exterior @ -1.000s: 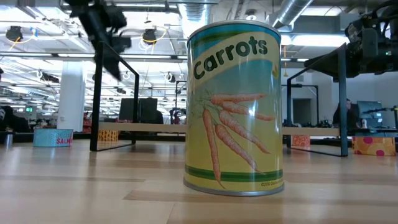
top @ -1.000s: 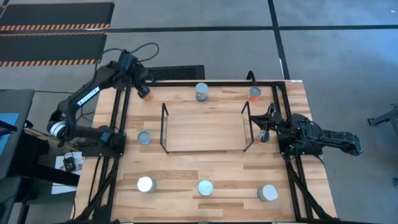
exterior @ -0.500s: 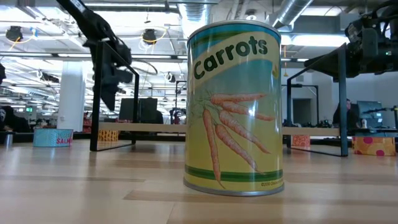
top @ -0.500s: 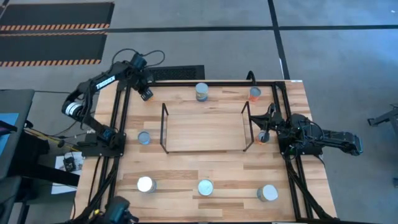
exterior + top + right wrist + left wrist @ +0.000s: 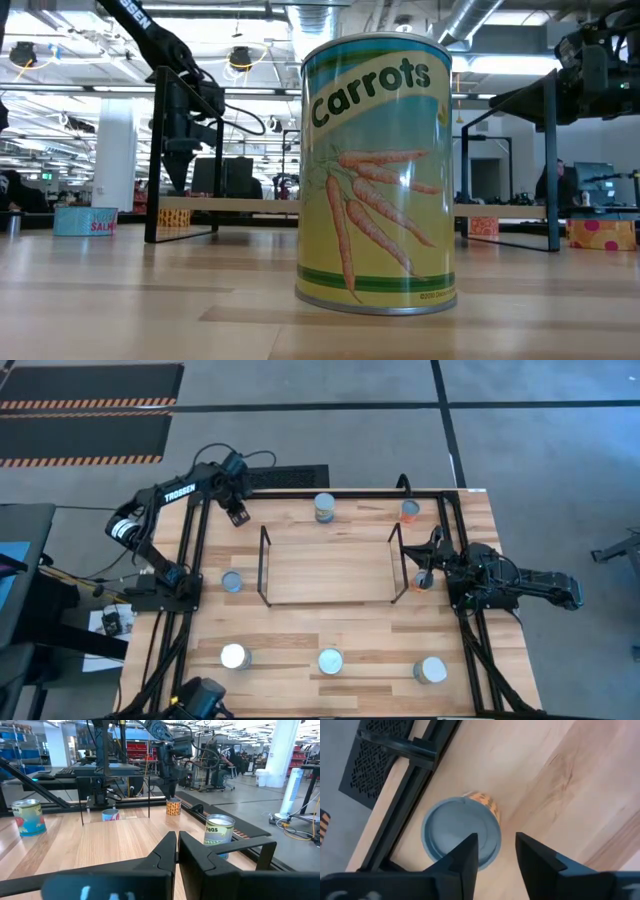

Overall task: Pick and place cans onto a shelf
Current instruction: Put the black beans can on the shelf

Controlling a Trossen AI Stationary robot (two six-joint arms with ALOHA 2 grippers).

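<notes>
Several cans stand on the wooden table around the shelf [image 5: 328,572], which is bare. My left gripper [image 5: 495,852] is open and points down over a can with a grey top and orange label [image 5: 461,832] at the table's far left corner [image 5: 238,515]. Its fingers hang above the can, off toward one side of its top. My right gripper [image 5: 177,849] is shut and empty at the table's right edge [image 5: 432,555], beside the shelf's right upright. A carrots can [image 5: 375,170] stands close to the low camera.
Other cans [image 5: 232,581] stand at the far edge [image 5: 324,507] [image 5: 410,510], left of the shelf, by my right gripper [image 5: 422,580] and along the near edge [image 5: 234,656] [image 5: 330,661] [image 5: 431,671]. Black frame rails [image 5: 195,560] run along the table's sides.
My left gripper has come down over the orange-labelled can at the far left corner, shifting slightly toward the table's right, while its arm has swung round behind it. The cans and my right arm have kept still.
</notes>
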